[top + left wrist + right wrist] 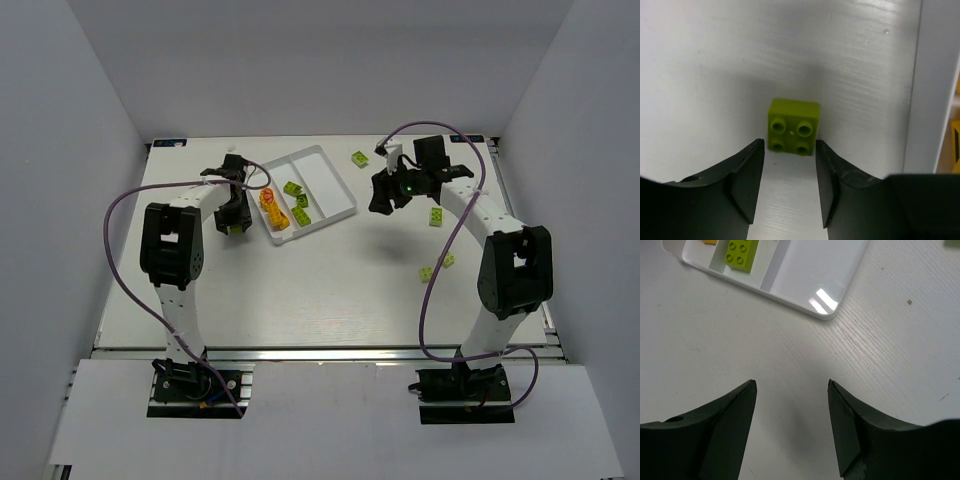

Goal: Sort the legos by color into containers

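Left fingers [745, 180] apart — brick [793, 126] ahead, tray [930, 75] beside

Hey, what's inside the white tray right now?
In the tray, orange-yellow bricks lie in the left compartment, lime green bricks in the middle; the right one looks bare. A purple cable hides the left compartment's far corner.

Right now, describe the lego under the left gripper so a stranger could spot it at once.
Find the white tray mid-table, then look just outside its left wall, at the fingertips of the left gripper. There sits a lime green brick with four studs, the only loose one on that side.
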Motion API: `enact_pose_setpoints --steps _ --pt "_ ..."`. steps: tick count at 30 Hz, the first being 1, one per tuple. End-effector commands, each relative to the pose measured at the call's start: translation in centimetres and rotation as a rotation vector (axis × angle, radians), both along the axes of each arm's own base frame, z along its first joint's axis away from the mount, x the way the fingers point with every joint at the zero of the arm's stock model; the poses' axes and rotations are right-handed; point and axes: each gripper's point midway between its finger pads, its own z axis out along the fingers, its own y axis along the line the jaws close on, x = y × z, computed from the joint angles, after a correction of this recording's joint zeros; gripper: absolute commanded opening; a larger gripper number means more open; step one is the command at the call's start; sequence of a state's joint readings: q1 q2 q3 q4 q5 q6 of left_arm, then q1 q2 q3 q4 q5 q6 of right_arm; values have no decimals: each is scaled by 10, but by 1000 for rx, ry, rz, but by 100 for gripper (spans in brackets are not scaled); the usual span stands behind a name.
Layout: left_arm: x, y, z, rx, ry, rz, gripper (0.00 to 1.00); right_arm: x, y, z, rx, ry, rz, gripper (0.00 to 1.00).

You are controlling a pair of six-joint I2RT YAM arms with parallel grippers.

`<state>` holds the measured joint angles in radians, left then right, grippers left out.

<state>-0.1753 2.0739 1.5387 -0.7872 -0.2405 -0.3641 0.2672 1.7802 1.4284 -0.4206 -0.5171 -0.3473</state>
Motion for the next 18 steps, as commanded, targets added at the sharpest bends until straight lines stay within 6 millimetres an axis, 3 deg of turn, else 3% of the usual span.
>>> enact_pose_setpoints --steps 1,6,9,10,11,12,14,16,18 --pt "14 4 12 17 -45 -7 54 1 -7 20 1 -51 -13 65" --pt "20 2 20 7 -67 -7 26 3 -10 20 -3 -51 -16 64" --pt "28 -6 48 -41 -133 -14 13 2 -10 21 -5 -53 -12 62" --pt "30 -16 57 -97 -155 -34 12 2 -10 22 -7 -56 -11 61" --pt "36 -27 84 -133 -234 -64 12 3 -13 20 -17 -56 -29 55" --pt "38 -37 98 -157 -272 -91 11 3 -13 19 -18 -57 -32 53" --pt "38 -47 125 -229 -348 -91 11 5 -14 18 -20 -63 -39 52" --pt "40 -42 135 -238 -387 -51 14 5 -15 18 -19 -60 -43 52" --pt "37 -31 130 -219 -381 1 30 6 -15 18 -18 -60 -44 53"
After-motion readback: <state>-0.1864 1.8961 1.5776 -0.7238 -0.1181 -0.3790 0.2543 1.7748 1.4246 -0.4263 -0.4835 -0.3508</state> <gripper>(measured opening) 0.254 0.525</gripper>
